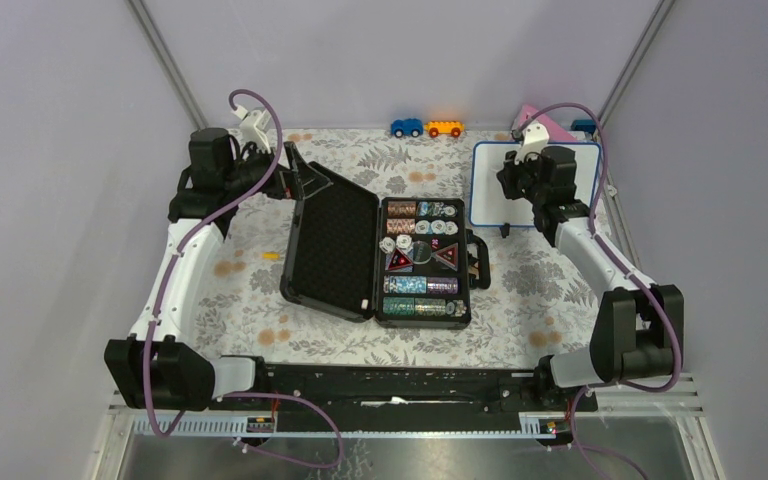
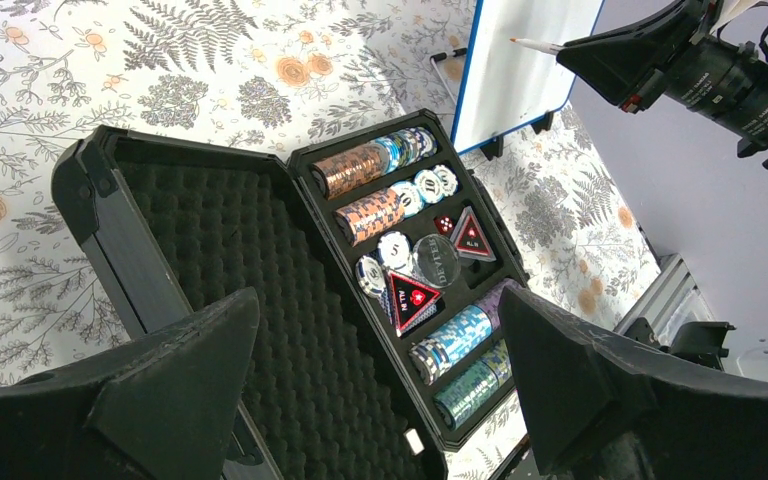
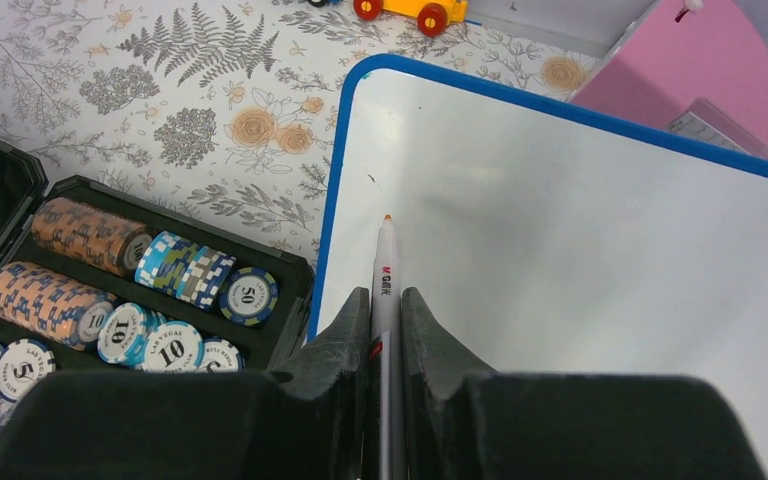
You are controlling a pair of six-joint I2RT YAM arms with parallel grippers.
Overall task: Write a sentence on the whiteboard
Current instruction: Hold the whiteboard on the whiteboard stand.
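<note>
Whiteboard with thin blue frame [image 3: 580,250] stands at the far right of the flowery table [image 1: 250,290], no words on it yet; the right gripper [image 3: 387,300] is squeezed on a white pen with an orange tip [image 3: 386,250] near its left edge. Push too hard and the board may tip back or slide. The left gripper [image 2: 377,305] hangs wide apart over the open black chip case [image 1: 330,240] beside the board.

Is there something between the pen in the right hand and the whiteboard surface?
Nothing visible. The right hand holds the pen with its tip pointing at the bare white surface of the whiteboard, near its blue frame. The chip case lies beside the board, not between.
</note>
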